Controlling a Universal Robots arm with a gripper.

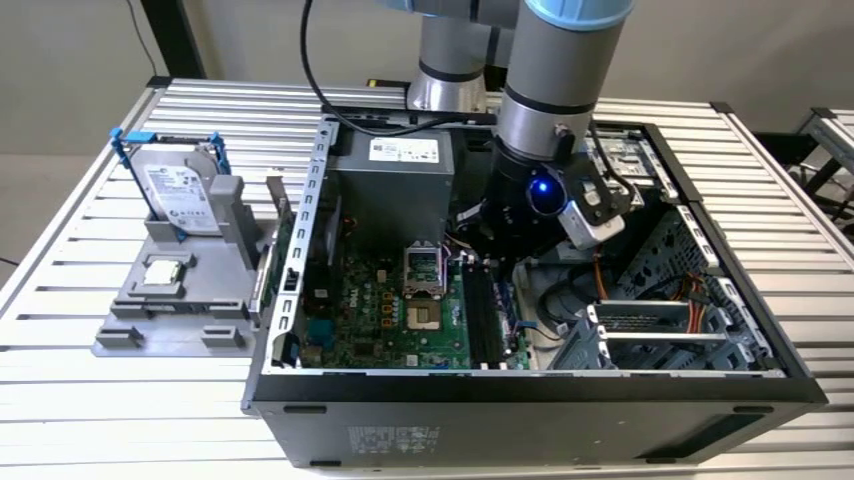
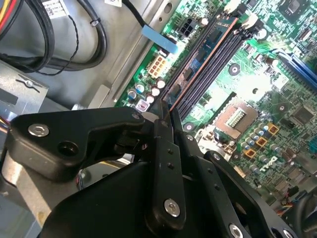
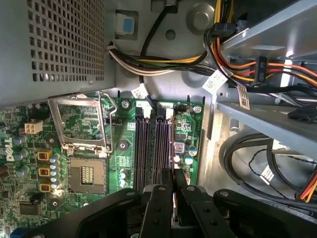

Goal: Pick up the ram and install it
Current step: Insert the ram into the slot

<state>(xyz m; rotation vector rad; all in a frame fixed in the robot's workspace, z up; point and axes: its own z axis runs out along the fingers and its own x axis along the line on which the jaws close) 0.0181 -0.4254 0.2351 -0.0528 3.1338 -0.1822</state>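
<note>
Slatted metal tabletop (image 1: 80,400) carries an open computer case (image 1: 534,385), seen from above in the exterior view. Nearest the camera is the case's dark front wall; behind it lies the green motherboard (image 1: 387,330) with its bare processor socket (image 1: 422,268). Just beyond the socket's side, the arm (image 1: 561,70) reaches down into the case, its gripper (image 1: 483,255) low over the long black memory slots (image 1: 481,320).

In the second wrist view the gripper (image 2: 163,115) has its two black fingers (image 2: 166,163) pressed close together on the ram (image 2: 205,58), a thin dark stick with a reddish-brown edge. The ram stands on edge along the outermost slot, the one nearest the board's edge; whether it is fully seated I cannot tell. The other memory slots (image 2: 220,64) run parallel just beside it. In the first wrist view the gripper (image 3: 173,179) pinches the same thin stick over the memory slots (image 3: 153,148), with the processor socket (image 3: 86,173) beside them and bundles of coloured cables (image 3: 163,62) further off.

Farther back in the exterior view sits the grey power supply (image 1: 394,175). On the exterior view's left, well apart from the case, a grey stand (image 1: 180,300) holds an upright silver hard drive (image 1: 176,190) with blue rails.
</note>
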